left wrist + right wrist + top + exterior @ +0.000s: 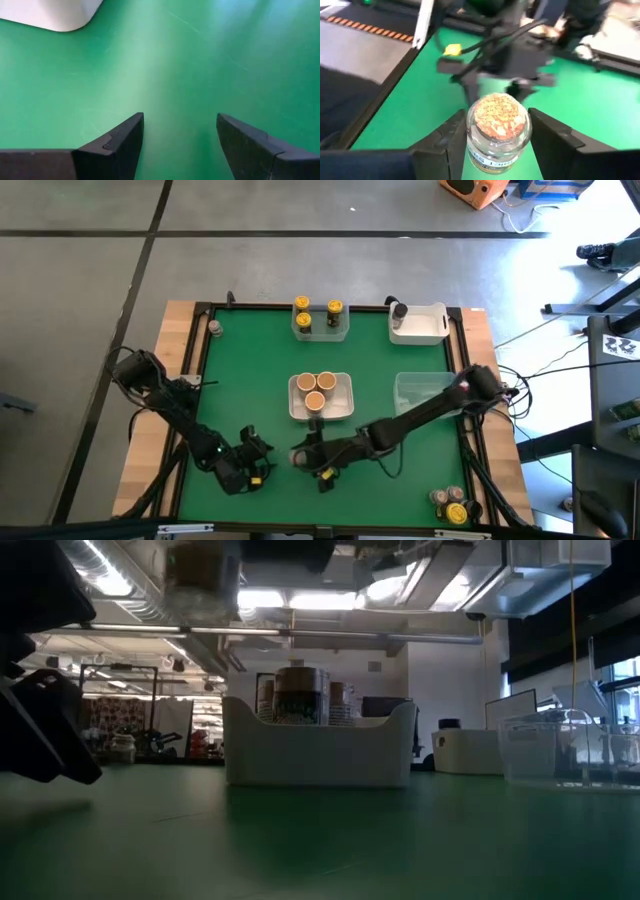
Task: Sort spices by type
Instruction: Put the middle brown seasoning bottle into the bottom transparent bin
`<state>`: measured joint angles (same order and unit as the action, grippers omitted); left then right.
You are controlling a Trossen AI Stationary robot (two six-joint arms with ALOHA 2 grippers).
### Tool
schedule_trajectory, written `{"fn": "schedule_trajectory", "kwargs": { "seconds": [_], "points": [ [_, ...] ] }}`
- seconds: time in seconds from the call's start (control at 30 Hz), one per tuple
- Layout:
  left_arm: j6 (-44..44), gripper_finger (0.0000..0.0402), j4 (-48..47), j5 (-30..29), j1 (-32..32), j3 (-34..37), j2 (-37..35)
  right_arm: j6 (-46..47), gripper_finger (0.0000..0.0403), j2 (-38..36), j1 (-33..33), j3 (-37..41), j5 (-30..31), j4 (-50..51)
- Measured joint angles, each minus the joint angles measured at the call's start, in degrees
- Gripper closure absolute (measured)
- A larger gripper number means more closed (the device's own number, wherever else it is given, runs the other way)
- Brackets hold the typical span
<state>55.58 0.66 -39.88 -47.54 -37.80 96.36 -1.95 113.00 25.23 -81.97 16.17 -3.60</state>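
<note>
Now the right gripper (497, 132) clamps a clear, labelled spice jar (496, 131) between its fingers, speckled tan-brown top showing.

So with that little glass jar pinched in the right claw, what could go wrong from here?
The right gripper holds the small glass jar with tan-brown flakes inside by its sides; it might slip or tilt. The left gripper waits open close by, so the arms could bump. The white tub already holds three jars, so space is tight.

Left gripper (180, 131) jaws apart over green mat (200, 65), white tub (50, 12) corner beyond.
</note>
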Motion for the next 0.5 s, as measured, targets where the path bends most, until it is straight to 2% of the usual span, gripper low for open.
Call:
{"fn": "schedule_trajectory", "kwargs": {
  "seconds": [0.2,0.33,0.5],
  "points": [
    [1.02,0.0169,-0.12,0.02,-0.55,0.00,0.00,0.62,0.0221,-6.17,0.74,4.29,6.62,1.11],
    [1.20,0.0169,-0.11,0.02,-0.62,0.00,-0.02,3.80,0.0221,-13.00,0.83,10.27,8.05,0.92],
    [1.22,0.0169,-0.04,0.02,-0.62,0.00,-0.02,8.36,0.0219,-23.51,1.09,19.80,15.54,3.00]
  ]
}}
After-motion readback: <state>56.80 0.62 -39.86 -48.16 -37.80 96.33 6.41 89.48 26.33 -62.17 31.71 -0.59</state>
